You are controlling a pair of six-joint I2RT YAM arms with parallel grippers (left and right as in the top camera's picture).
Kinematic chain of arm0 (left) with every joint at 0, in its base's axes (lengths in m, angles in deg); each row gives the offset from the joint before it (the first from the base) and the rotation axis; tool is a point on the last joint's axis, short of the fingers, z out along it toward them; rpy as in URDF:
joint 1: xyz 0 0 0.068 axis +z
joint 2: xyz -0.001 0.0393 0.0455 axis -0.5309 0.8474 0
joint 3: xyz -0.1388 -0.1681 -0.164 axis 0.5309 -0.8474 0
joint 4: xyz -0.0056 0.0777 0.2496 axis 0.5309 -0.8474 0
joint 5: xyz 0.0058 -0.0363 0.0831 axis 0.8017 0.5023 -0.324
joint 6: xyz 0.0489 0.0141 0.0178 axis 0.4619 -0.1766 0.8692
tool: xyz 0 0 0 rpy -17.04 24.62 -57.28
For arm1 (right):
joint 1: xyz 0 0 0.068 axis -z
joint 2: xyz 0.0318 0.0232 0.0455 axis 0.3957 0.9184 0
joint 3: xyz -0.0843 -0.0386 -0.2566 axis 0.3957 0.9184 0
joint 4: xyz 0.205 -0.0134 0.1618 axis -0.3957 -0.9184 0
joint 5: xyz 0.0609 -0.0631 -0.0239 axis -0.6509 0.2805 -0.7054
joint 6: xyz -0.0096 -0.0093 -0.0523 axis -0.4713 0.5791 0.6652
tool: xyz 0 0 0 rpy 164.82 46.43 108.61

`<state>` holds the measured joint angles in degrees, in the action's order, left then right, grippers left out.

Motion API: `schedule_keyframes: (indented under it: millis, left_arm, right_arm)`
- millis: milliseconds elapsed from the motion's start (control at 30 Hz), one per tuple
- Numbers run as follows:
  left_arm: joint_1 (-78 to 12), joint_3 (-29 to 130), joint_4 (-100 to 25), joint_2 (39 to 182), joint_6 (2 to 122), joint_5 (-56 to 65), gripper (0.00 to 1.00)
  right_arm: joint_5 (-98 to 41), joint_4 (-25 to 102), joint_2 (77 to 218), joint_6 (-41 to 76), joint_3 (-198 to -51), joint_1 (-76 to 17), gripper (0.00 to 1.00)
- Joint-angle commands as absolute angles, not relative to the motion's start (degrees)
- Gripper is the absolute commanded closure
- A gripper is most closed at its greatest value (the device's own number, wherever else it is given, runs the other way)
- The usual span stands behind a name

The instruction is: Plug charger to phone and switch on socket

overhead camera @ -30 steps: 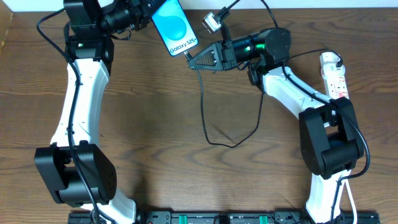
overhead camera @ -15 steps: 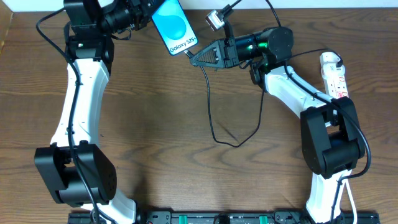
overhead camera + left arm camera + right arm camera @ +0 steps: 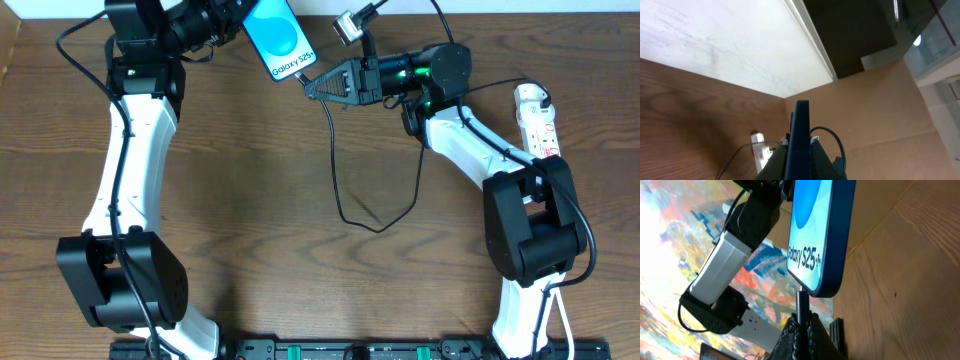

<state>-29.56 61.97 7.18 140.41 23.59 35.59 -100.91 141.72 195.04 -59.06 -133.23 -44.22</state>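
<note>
**A:** What differs from a second ago?

**B:** The right gripper (image 3: 312, 86) has carried the charger (image 3: 335, 170) toward the far edge. The phone (image 3: 278, 40) has shifted a little farther that way too. The cable's slack loop on the table (image 3: 250, 230) has drifted right.

**A:** Where is the plug tip (image 3: 801, 300)?

**B:** It touches the phone's bottom edge. I cannot tell whether it has gone in.

**A:** Who holds what?

**B:** The left gripper (image 3: 248, 14) has its fingers closed on the phone's upper end. It holds the phone at the far side, left of centre, screen up. The right gripper's fingers are pinched tight on the plug, just behind the tip.

**A:** And the socket (image 3: 537, 120)?

**B:** It lies at the far right of the table, well apart from both grippers.
</note>
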Motion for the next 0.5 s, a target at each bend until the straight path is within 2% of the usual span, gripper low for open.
schedule_keyframes:
  millis: [0,200,467]
  left_arm:
    - [-30.18,62.59,7.2,140.26,24.42,36.9,0.92]
    - [-30.18,62.61,7.22,140.26,24.4,37.14,0.92]
    - [-30.18,62.61,7.26,140.26,24.42,37.45,0.92]
  right_arm:
    - [-92.86,141.38,195.06,-58.58,-133.76,-43.56,0.99]
    - [-91.16,135.89,195.06,-57.66,-133.76,-43.56,0.99]
    - [-89.52,135.28,195.06,-56.78,-133.76,-43.56,0.99]
